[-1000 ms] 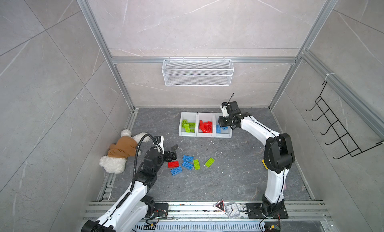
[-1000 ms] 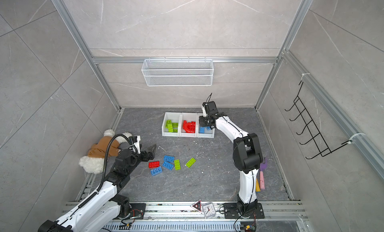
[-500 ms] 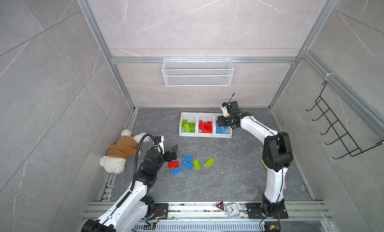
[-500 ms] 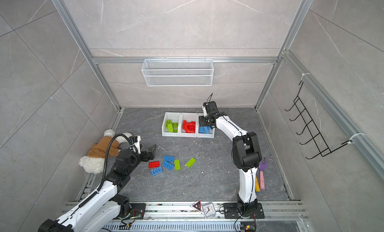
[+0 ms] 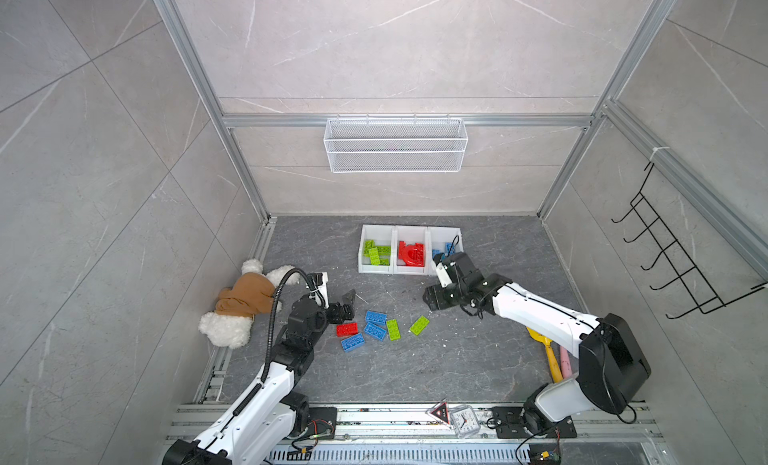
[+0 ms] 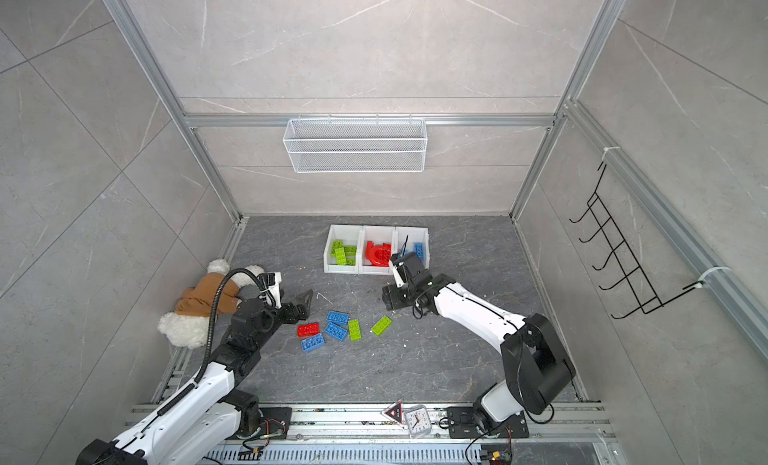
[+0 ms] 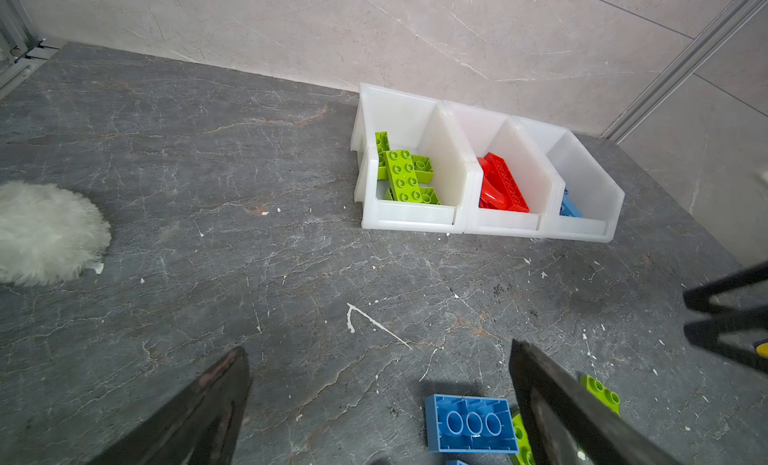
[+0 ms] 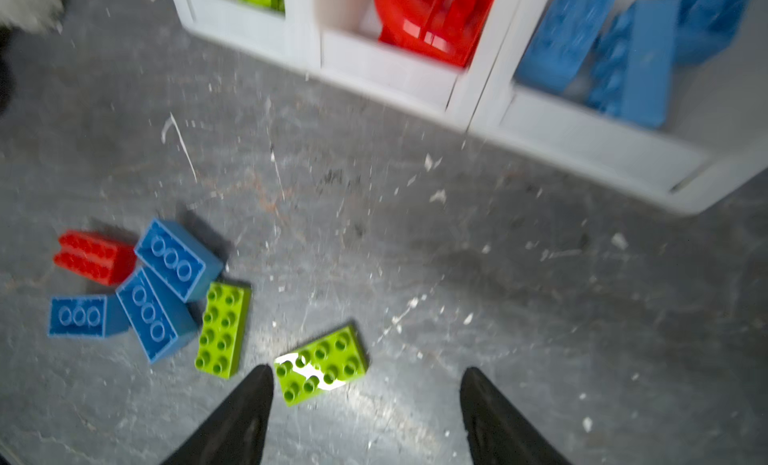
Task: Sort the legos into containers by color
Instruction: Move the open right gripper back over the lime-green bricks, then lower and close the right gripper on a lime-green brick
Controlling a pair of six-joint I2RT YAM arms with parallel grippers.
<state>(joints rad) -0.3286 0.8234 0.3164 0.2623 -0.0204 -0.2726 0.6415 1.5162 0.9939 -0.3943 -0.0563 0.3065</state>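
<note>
Since the frame 1 second earlier, the right gripper (image 5: 431, 301) has been drawn back toward the near side from over the rightmost bin, and its jaws have been parted. Nothing else is seen to have shifted. 6 legos (image 5: 375, 330) are left loose on the dark floor, near of the containers (image 5: 411, 271) and well apart from them: 1 red brick (image 5: 347, 329), 3 blue bricks (image 8: 170, 259) and 2 lime green bricks (image 8: 224, 330). The blue ones are lying studs down, so their hollow undersides with 3 round tubes are shown, while both green ones are lying studs up. At the far side, 3 white bins are joined in a row. Green is kept in the left one, red with an arch piece in the middle one, and blue in the right one, so each colour's place is already fixed. The right gripper hangs over bare floor between the bins and the loose cluster, partly open and empty. The nearer green brick lies just beyond its fingertips, which is judged to be an approach for the next pick. The left gripper (image 7: 378, 350) is spread wide, with nothing held, low at the left of the cluster just beside the red brick. A plush toy (image 5: 245, 300) lies further left by the wall.
</note>
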